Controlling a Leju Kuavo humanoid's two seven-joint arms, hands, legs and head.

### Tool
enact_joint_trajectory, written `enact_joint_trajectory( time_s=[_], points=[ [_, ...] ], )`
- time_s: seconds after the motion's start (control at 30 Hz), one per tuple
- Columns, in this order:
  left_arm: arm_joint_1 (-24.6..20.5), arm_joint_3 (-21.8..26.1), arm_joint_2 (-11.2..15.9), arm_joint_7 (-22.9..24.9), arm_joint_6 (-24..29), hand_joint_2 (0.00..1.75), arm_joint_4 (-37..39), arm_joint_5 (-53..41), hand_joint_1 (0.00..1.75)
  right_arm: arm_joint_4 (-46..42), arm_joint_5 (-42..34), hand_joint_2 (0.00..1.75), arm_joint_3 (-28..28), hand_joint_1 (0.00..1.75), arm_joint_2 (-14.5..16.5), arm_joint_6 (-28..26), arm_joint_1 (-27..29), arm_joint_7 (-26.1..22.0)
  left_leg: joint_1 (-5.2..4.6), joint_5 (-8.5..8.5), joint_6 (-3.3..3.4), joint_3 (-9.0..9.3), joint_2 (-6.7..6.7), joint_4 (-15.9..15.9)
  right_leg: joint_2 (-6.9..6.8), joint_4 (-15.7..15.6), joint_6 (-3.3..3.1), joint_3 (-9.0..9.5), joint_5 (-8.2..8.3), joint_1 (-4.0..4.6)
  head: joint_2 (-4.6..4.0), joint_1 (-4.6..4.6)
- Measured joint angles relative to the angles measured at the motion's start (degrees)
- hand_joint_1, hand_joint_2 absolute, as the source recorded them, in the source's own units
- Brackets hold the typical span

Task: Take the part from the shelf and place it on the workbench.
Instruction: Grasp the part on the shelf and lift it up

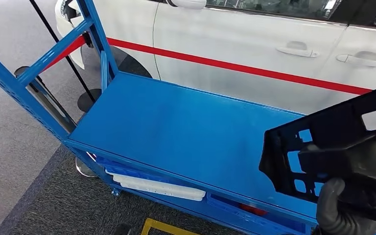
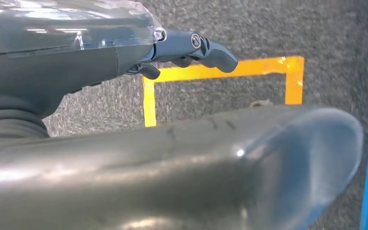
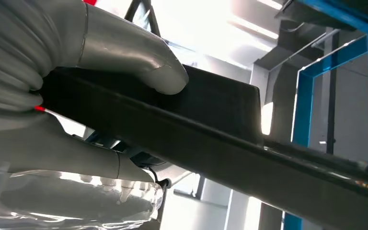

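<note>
Your right hand [image 1: 340, 208] grips the black part [image 1: 333, 147], thumb [image 3: 139, 57] pressed on its top face, holding it just above the blue shelf [image 1: 176, 127]. Your left hand [image 2: 191, 48] holds nothing, fingers loosely extended over the carpet [image 2: 220, 105].

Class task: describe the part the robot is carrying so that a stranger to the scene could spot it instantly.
Find the blue workbench beside the white car. Above its right end, the right hand grips the black part, a flat plastic frame with rectangular cut-outs, the one dark, openwork thing there.
</note>
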Motion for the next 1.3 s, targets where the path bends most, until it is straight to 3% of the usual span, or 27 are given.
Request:
enact_joint_trajectory(
  time_s=[0.07, 0.17, 0.2, 0.23, 0.27, 0.33, 0.4, 0.5, 0.57, 0.63, 0.7, 0.73, 0.77, 0.83, 0.9, 1.0, 1.03, 1.07, 1.1, 1.17, 1.2, 1.23, 1.27, 1.3],
  points=[
    [-0.1, 0.1, 0.0, -0.1, 0.1, 0.0, 0.0, 0.0, 0.0, -1.0, -0.6, 1.75, -0.6, 1.75, -0.5, 0.1, 0.8, -0.1, 0.31, 0.5, 0.59, 0.26, 0.07, -0.7, 0.01, 3.1, 0.63, -1.31, -2.19, -0.07, 0.0, 0.01],
    [-0.2, 0.2, 0.0, -0.3, 0.1, 0.0, 0.0, 0.0, 0.0, -1.8, -0.9, 1.75, -1.4, 1.75, -1.0, 0.2, 1.6, -0.2, 0.32, 0.59, 0.83, 0.21, 0.12, -0.8, 0.01, 14.1, 1.42, -6.42, -7.46, -0.36, 0.01, 0.01],
    [-0.1, 0.2, 0.0, -0.3, 0.1, 0.0, 0.0, 0.0, 0.0, -1.9, -1.2, 1.75, -1.5, 1.75, -1.1, 0.3, 1.9, -0.2, 0.34, 0.55, 0.8, 0.21, 0.11, -0.8, 0.0, 16.0, 1.62, -7.35, -7.75, -0.47, 0.01, 0.01],
    [-0.1, 0.2, 0.0, -0.3, 0.1, 0.0, 0.0, 0.0, 0.0, -2.2, -2.0, 1.75, -1.8, 1.75, -1.1, 0.7, 2.2, -0.2, 0.37, 0.48, 0.71, 0.21, 0.08, -0.6, -0.01, 15.7, 1.78, -7.17, -6.88, -0.63, 0.01, 0.01],
    [-0.1, 0.3, 0.0, -0.4, 0.1, 0.0, 0.0, 0.1, 0.0, -2.7, -3.3, 1.75, -2.2, 1.75, -1.1, 1.5, 2.6, -0.2, 0.43, 0.35, 0.56, 0.22, 0.02, -0.4, -0.03, 13.1, 1.92, -5.82, -5.06, -0.83, 0.01, 0.01],
    [-0.1, 0.3, 0.0, -0.6, 0.2, 0.0, 0.0, 0.5, 0.0, -4.1, -7.1, 1.75, -3.7, 1.75, -0.5, 4.0, 3.3, -0.2, 0.42, -0.03, 0.01, 0.17, -0.17, 0.2, 0.0, 5.1, 2.0, -1.79, -1.44, -1.09, 0.01, 0.01],
    [-0.1, 0.6, 0.0, -0.7, 0.3, 0.0, 0.0, 1.0, 0.0, -5.4, -10.1, 1.75, -5.7, 1.75, 0.8, 6.3, 4.4, -0.2, 0.22, -0.23, -0.58, -0.04, -0.32, 0.8, 0.19, 1.0, 1.28, 0.11, -0.31, -0.99, 0.01, 0.01],
    [0.0, 1.5, 0.1, -0.6, 0.6, 0.0, 0.0, 1.6, 0.0, -5.9, -11.5, 1.75, -8.0, 1.75, 2.9, 8.6, 6.4, -0.2, 0.28, -0.47, -1.43, -0.3, -0.34, 1.1, 0.28, 0.8, -0.24, -0.2, -0.15, -0.77, 0.01, 0.0],
    [0.0, 1.9, 0.1, -0.5, 0.7, 0.0, 0.0, 2.0, 0.0, -5.9, -11.2, 1.75, -8.6, 1.75, 3.7, 9.8, 7.1, -0.2, 0.44, -2.93, -1.98, -1.32, -0.2, 3.7, 0.19, 0.6, -1.12, -0.52, 0.24, -0.83, 0.01, -0.01],
    [0.0, 2.3, 0.1, -0.5, 0.8, 0.0, 0.0, 2.1, 0.0, -5.8, -10.8, 1.75, -8.7, 1.75, 4.3, 11.8, 7.8, -0.2, 0.48, -7.43, -2.23, -3.87, -0.11, 10.6, 0.16, 0.6, -1.67, -1.08, 0.61, -0.69, 0.01, -0.01],
    [0.0, 2.8, 0.1, -0.5, 0.9, 0.0, 0.0, 2.2, 0.0, -5.7, -10.9, 1.75, -8.7, 1.75, 4.8, 14.7, 8.5, -0.2, 0.46, -10.24, -2.13, -5.78, -0.11, 16.7, 0.41, 0.7, -1.94, -1.81, 1.08, -0.34, 0.0, 0.0],
    [0.1, 3.0, 0.1, -0.5, 0.9, 0.0, 0.0, 2.2, 0.0, -5.6, -10.9, 1.75, -8.7, 1.75, 5.1, 16.2, 8.8, -0.2, 0.41, -10.1, -1.89, -5.35, -0.13, 16.9, 0.7, 0.8, -1.99, -2.17, 1.37, -0.14, 0.0, -0.01],
    [0.1, 3.1, 0.1, -0.5, 0.9, 0.0, 0.0, 2.3, 0.0, -5.5, -11.0, 1.75, -8.7, 1.75, 5.4, 17.4, 9.0, -0.2, 0.3, -8.89, -1.5, -3.7, -0.2, 14.7, 1.11, 0.8, -2.0, -2.5, 1.7, 0.08, 0.01, 0.0],
    [0.0, 3.2, 0.3, -0.4, 0.9, 0.0, 0.0, 2.6, 0.0, -5.4, -11.0, 1.75, -8.7, 1.75, 5.9, 18.8, 9.4, -0.2, -0.05, -5.86, -0.32, 1.42, -1.36, 6.1, 1.97, 0.8, -1.9, -3.04, 2.4, 0.4, 0.01, 0.0],
    [0.0, 3.4, 0.5, -0.4, 1.0, 0.0, 0.0, 2.9, 0.0, -5.3, -10.7, 1.75, -8.7, 1.75, 6.3, 19.5, 9.7, -0.2, -0.52, -4.28, 0.38, 4.35, -2.46, 0.5, 2.69, 0.7, -1.44, -3.41, 3.12, 0.3, 0.01, 0.0],
    [0.0, 4.0, 0.5, -0.2, 1.1, 0.0, 0.0, 3.0, 0.0, -5.2, -10.4, 1.75, -8.7, 1.75, 6.7, 20.5, 10.5, -0.2, -0.83, -3.03, 0.68, 4.34, -1.61, -0.7, 3.46, 0.4, -0.31, -3.72, 4.16, -0.08, 0.01, 0.01],
    [0.0, 4.1, 0.4, -0.2, 1.1, 0.0, 0.0, 3.0, 0.0, -5.1, -10.4, 1.75, -8.6, 1.75, 6.8, 20.7, 10.8, -0.2, -0.67, -2.36, 0.97, 4.17, -1.07, -1.1, 3.12, 0.8, -0.06, -4.01, 3.6, -0.01, 0.01, 0.02],
    [0.0, 4.2, 0.4, -0.1, 1.1, 0.0, 0.0, 3.0, 0.0, -5.1, -10.3, 1.75, -8.6, 1.75, 6.9, 20.9, 11.0, -0.2, -0.45, -1.62, 1.27, 3.83, -0.44, -1.5, 2.54, 2.0, 0.13, -4.56, 2.08, 0.07, 0.01, 0.02],
    [0.0, 4.3, 0.4, -0.1, 1.2, 0.0, 0.0, 3.0, 0.0, -5.1, -10.3, 1.75, -8.6, 1.75, 6.9, 21.2, 11.2, -0.2, -0.26, -0.96, 1.49, 3.33, 0.22, -1.8, 1.72, 4.4, 0.29, -5.39, -0.49, 0.05, 0.01, 0.02],
    [0.0, 4.5, 0.4, -0.1, 1.3, 0.0, 0.0, 3.1, 0.0, -4.9, -10.3, 1.75, -8.5, 1.75, 6.9, 21.6, 11.4, -0.2, -0.31, -0.06, 1.65, 2.0, 1.45, -1.7, 0.79, 11.3, 0.82, -7.23, -5.78, -0.22, 0.01, 0.02],
    [0.1, 4.6, 0.4, -0.1, 1.3, 0.0, 0.0, 3.1, 0.0, -4.9, -10.3, 1.75, -8.5, 1.75, 7.0, 21.7, 11.6, -0.2, -0.3, 0.33, 1.54, 1.29, 2.15, -1.6, 0.61, 14.3, 1.16, -7.64, -6.98, -0.46, 0.01, 0.02],
    [0.1, 4.6, 0.4, 0.0, 1.3, 0.0, 0.0, 3.1, 0.0, -4.8, -10.3, 1.75, -8.5, 1.75, 7.0, 21.9, 11.8, -0.2, -0.26, 0.65, 1.4, 0.56, 2.85, -1.3, 0.46, 15.8, 1.49, -7.33, -6.79, -0.7, 0.01, 0.02],
    [0.1, 4.6, 0.4, 0.1, 1.3, 0.0, 0.0, 3.1, 0.0, -4.7, -10.3, 1.75, -8.5, 1.75, 7.0, 22.1, 12.0, -0.2, -0.18, 0.9, 1.22, -0.18, 3.53, -0.9, 0.2, 15.4, 1.79, -6.09, -5.57, -0.95, 0.01, 0.02],
    [0.1, 4.6, 0.3, 0.2, 1.4, 0.0, 0.0, 3.2, 0.0, -4.6, -10.3, 1.75, -8.5, 1.75, 7.1, 22.3, 12.1, -0.2, -0.07, 1.08, 1.02, -0.91, 4.18, -0.4, -0.37, 12.9, 2.08, -3.82, -3.99, -1.19, 0.01, 0.02]
  ],
)
